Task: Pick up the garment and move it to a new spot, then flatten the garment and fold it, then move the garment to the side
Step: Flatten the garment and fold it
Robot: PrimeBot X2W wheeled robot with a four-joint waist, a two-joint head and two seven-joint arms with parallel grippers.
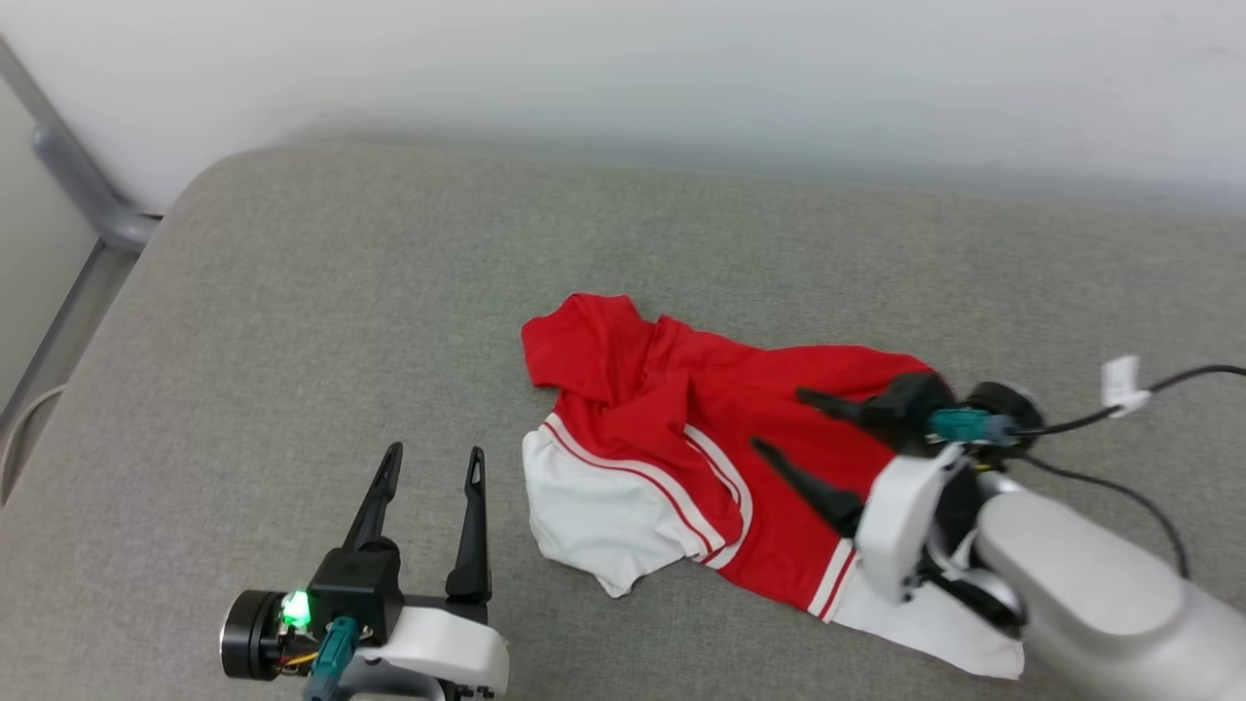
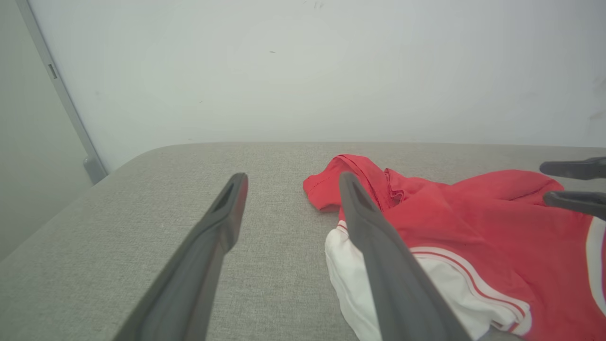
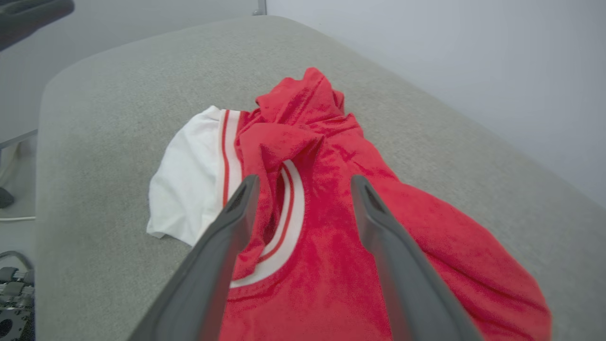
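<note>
garment (image 1: 642, 409) crumpled, lying on grey cushion (image 1: 292, 341)

Grey fabric-covered bench (image 1: 389, 292), rounded at the corner, set against white wall (image 1: 681, 68); grey metal rail (image 1: 88, 185) at left.

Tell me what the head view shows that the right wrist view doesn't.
Head view: the right forearm, its cable and the shirt's second white sleeve beneath it. Right wrist view: gear on the floor beside the cushion. Both: the crumpled shirt, the grey cushion, and the open right gripper over the shirt.
</note>
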